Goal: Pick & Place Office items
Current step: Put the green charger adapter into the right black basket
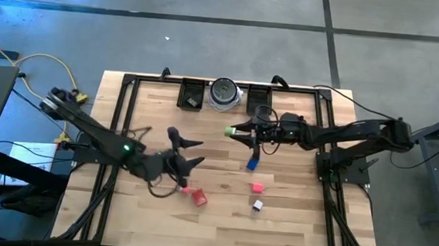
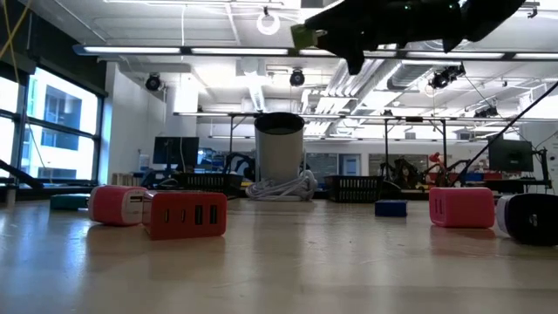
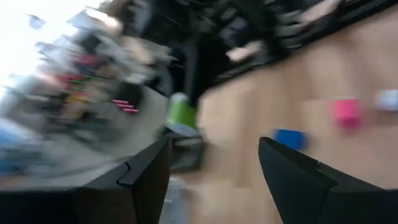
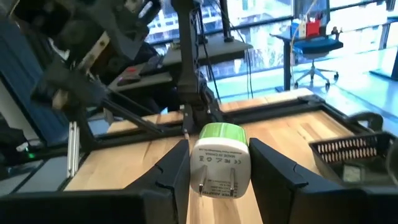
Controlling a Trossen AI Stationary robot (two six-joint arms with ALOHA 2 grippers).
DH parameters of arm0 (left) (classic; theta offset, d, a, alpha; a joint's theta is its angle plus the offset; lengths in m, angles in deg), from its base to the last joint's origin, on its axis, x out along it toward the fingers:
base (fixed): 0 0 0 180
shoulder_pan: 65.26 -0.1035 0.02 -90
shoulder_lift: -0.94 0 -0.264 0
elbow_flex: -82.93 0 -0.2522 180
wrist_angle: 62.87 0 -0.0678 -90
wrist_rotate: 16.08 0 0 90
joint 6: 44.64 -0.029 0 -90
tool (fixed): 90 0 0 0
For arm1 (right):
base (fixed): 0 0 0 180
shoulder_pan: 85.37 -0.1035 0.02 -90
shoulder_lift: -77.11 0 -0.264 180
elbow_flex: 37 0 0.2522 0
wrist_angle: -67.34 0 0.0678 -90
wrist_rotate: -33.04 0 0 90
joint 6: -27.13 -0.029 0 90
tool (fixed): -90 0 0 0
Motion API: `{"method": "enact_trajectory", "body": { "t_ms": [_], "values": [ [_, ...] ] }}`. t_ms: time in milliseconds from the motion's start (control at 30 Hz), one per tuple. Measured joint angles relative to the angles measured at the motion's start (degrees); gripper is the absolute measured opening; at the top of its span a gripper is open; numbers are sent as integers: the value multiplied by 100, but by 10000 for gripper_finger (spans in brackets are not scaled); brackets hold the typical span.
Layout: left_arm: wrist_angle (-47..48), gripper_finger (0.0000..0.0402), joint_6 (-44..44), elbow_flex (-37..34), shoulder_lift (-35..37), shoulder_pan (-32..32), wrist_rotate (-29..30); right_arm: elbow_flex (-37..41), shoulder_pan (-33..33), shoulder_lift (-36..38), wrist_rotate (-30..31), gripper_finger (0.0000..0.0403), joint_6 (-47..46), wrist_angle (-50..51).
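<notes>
**A:** What was the right gripper [image 4: 213,163] doing at that moment?

**B:** It was clamped on a green-white plug adapter [image 4: 219,158], one finger on each flat side, with the two metal pins facing the wrist camera. In the overhead view it hung above the far middle of the table [image 1: 220,231], just near of the white cylinder [image 1: 224,93].

**A:** And the left gripper [image 1: 189,153]?

**B:** Spread wide and grasping nothing, over the table's left half. Its wrist view was smeared, but nothing sat between the fingers.

**A:** How would you judge these pieces to handle?

**B:** As small, hard plastic blocks: light, stiff, unlikely to break, but probably slick on their glossy faces. I'd pinch each across two flat opposite sides near its middle, as the right gripper did, and keep off pins and rounded corners, where a piece might twist out.

**A:** How many could you count?

**B:** Overhead, five on the wood plus the held one: a red block [image 1: 199,198] and a pinkish piece [image 1: 185,189] touching it, near the left gripper; a blue block [image 1: 252,164] near the middle; a pink block [image 1: 258,187] nearer; and a white-and-dark piece [image 1: 258,205] nearest. The table-level view added a teal piece [image 2: 68,201] at far left. That made seven. Also two black trays [image 1: 191,95] and one white cylinder at the far edge.
</notes>
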Motion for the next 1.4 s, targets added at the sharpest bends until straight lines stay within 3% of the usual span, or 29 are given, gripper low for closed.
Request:
{"method": "enact_trajectory", "body": {
  "t_ms": [100, 233, 533, 767, 1167, 1400],
  "values": [
    [650, 232, 731, -47, 487, -277, -1019, 1, -2, 127, 65, 121, 40, 202],
    [438, 232, 883, -557, 1120, -713, -1985, 2, 0, 139, 152, 121, 50, 466],
    [-2024, 232, 1057, -2896, 2984, -1419, -3029, 2, 0, 150, 155, 121, 80, 703],
    [-2980, 232, 1153, -3875, 3770, -1440, -3121, 0, 67, 150, 274, 121, 283, 1006],
    [-3009, 232, 1237, -4060, 3710, -1461, -3120, 0, 629, 317, 280, 121, 347, 2208],
    [-3727, 232, 1366, -4544, 3711, -1616, -3120, 0, 989, 705, 535, 121, 500, 3080]
  ]
}}
